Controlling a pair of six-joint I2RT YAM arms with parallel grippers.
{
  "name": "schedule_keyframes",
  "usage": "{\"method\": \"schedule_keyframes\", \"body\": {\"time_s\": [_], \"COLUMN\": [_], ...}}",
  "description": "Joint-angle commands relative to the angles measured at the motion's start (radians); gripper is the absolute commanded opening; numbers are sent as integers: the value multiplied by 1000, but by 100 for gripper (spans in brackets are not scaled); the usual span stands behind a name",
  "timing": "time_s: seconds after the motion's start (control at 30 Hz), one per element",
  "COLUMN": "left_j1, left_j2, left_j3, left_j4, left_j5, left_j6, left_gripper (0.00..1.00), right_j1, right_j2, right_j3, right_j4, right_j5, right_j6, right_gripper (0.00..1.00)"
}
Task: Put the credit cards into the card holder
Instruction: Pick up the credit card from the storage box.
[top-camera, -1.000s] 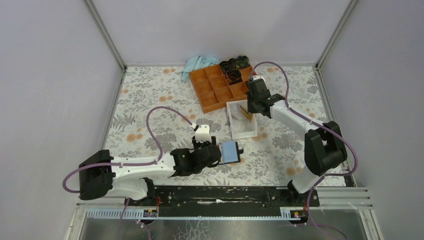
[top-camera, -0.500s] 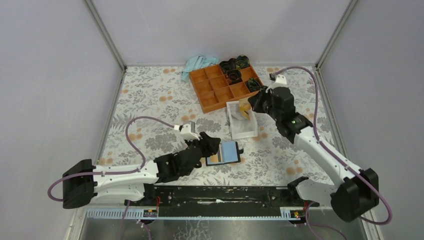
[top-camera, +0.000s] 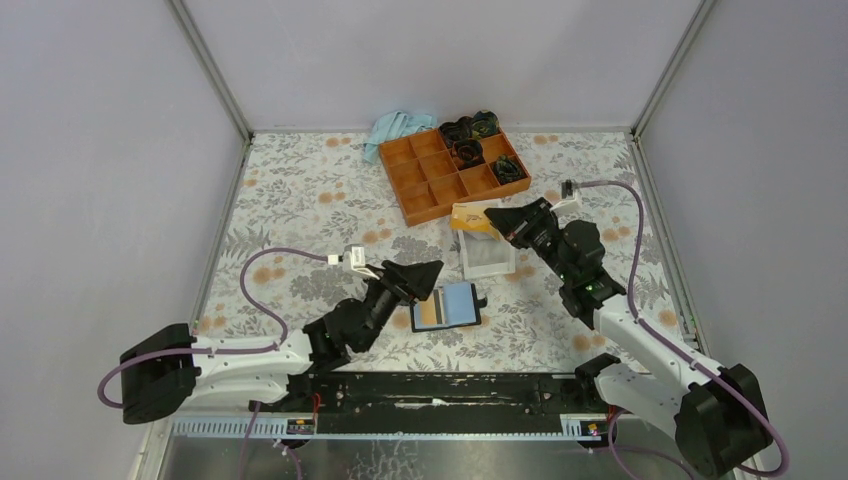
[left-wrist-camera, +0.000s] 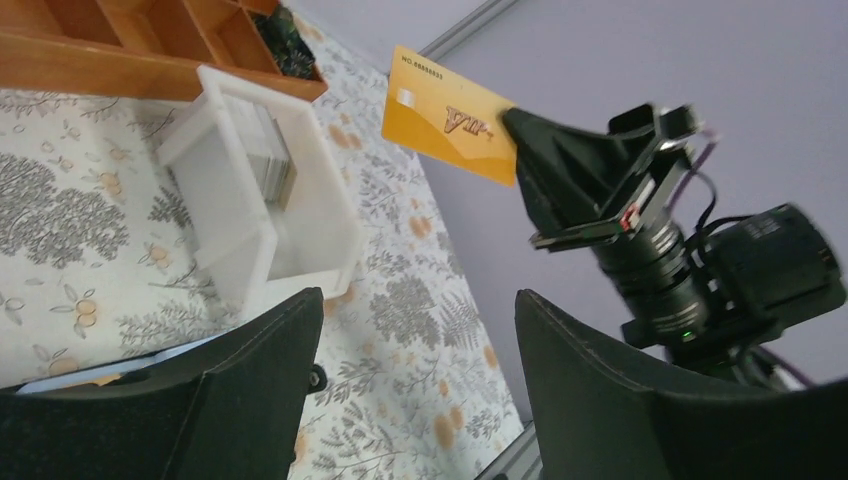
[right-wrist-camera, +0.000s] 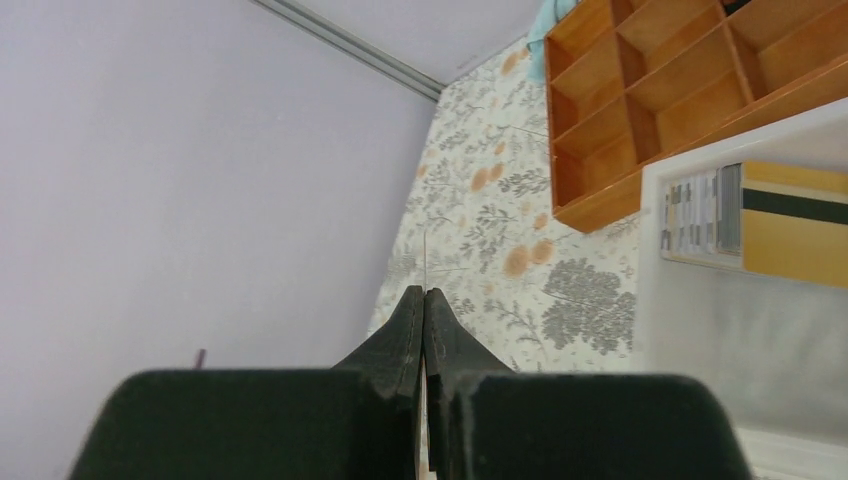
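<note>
The right gripper (top-camera: 494, 219) is pinched shut on one yellow credit card (top-camera: 471, 218) by its edge. The card is in the air over the far end of the white box (top-camera: 487, 268), its printed face showing in the left wrist view (left-wrist-camera: 449, 114) and only its thin edge in the right wrist view (right-wrist-camera: 425, 262). The left gripper (top-camera: 424, 277) stands wide with nothing between its jaws, just off the card holder (top-camera: 458, 303) at that holder's 10 o'clock.

The card holder lies unfolded on the floral table (top-camera: 300, 200) at about 7 o'clock from the white box, light-blue lining up. A second card (top-camera: 428, 311) shows as an orange strip in its left half.

Inside the white box, a stack of cards (right-wrist-camera: 700, 210) stands on edge with a yellow, black-striped one (right-wrist-camera: 790, 228) beside it; how many are in the stack cannot be told.

At 11 o'clock from the box sits one orange compartment tray (top-camera: 425, 195). Four of its compartments, towards its right end, hold dark items (top-camera: 467, 152) too small to identify, and the others are bare. A light-blue cloth (top-camera: 396, 127) lies at the tray's 10 o'clock.

Counted: two arms, one box, one tray, one holder, one cloth.
</note>
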Motion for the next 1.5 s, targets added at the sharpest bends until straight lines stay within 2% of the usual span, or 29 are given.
{"method": "schedule_keyframes", "body": {"time_s": [0.0, 0.13, 0.33, 0.77, 1.07, 1.47], "left_j1": [30, 86, 157, 277, 342, 406], "left_j2": [10, 63, 171, 409, 457, 571], "left_j3": [-47, -79, -38, -20, 27, 120], "left_j4": [219, 335, 431, 799, 801, 813], "left_j5": [35, 111, 241, 467, 593, 714], "left_j6": [9, -30, -46, -176, -186, -234], "left_gripper": [79, 81, 81, 79, 77, 63], "right_j1": [-1, 2, 25, 133, 139, 156], "right_j2": [-39, -44, -39, -26, 36, 110], "right_j3": [-58, -107, -162, -254, -261, -252], "right_j4": [237, 317, 412, 542, 596, 669], "right_j5": [-3, 13, 44, 212, 201, 209], "right_j6": [170, 232, 314, 349, 394, 410], "right_gripper": [0, 0, 0, 0, 0, 0]}}
